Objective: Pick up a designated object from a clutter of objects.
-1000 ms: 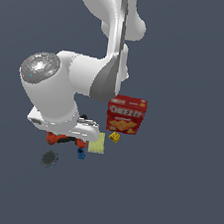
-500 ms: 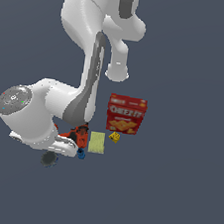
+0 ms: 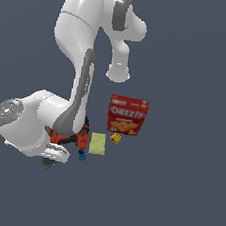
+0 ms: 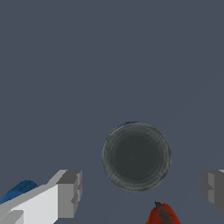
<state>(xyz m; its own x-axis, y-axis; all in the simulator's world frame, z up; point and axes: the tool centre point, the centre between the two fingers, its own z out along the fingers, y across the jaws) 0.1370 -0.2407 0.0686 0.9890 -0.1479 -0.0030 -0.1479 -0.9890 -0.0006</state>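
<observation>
Dark grey and round, the designated can-like object (image 4: 136, 156) lay flat on the slate-coloured floor (image 4: 109, 57) in the wrist view, a thin bluish edge showing along one side of its rim. It sat between the two pale fingers (image 4: 70, 194) of the gripper (image 4: 142, 191), whose jaws stood wide apart with clear gaps on both sides and touched nothing. In the exterior view the object (image 3: 48, 163) peeked out from under the white arm (image 3: 75, 54), toward the exterior view's left of the clutter. Near it were the tiny blue piece (image 3: 81, 155) and the orange-red and black drill (image 3: 76, 138), then the pale yellow-green pad (image 3: 98, 144), the tiny yellow cube (image 3: 115, 138) and the upright red Cheez-It box (image 3: 127, 115)
</observation>
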